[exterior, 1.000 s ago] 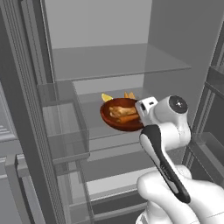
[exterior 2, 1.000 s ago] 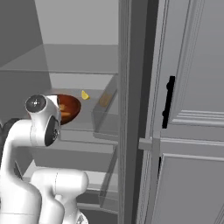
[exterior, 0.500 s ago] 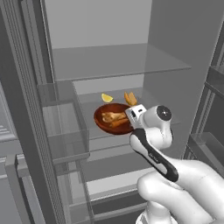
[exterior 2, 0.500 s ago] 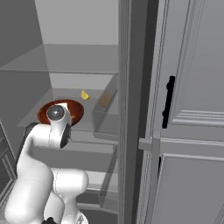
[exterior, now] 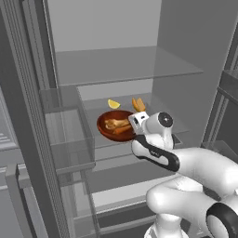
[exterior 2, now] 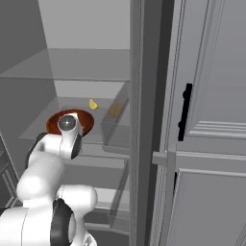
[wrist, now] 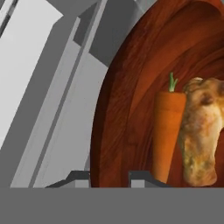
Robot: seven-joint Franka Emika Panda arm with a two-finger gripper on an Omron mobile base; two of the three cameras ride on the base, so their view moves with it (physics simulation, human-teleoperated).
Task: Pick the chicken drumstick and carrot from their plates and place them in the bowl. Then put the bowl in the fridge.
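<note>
The task looks nearly complete. The terracotta bowl (exterior: 116,126) sits at the centre of the left base view, over the middle glass shelf (exterior: 153,118) of the open fridge (exterior: 111,37). Inside it lie the carrot (wrist: 167,133) and the chicken drumstick (wrist: 200,131), side by side and touching along their length. In the hand view they fill the right half of the frame, the carrot to the left of the drumstick with its green stub pointing up. So both foods have been gathered, and the bowl is in the fridge.

What remains, as I judge it, is letting go and drawing the arm out. Whether the bowl already rests on the shelf I cannot tell.

The gripper (wrist: 109,177) is at the bowl's near right rim in the left base view. In the hand view its two dark tips rise at the bottom edge, set apart, with the bowl's rim passing between them. Whether the jaws clamp that rim or stand loose around it I cannot tell.

Behind the bowl on the same shelf lie a yellow wedge (exterior: 113,104) and an orange piece (exterior: 138,104). The clear door bins (exterior: 65,128) at the left seem bare, as does the upper shelf
</note>
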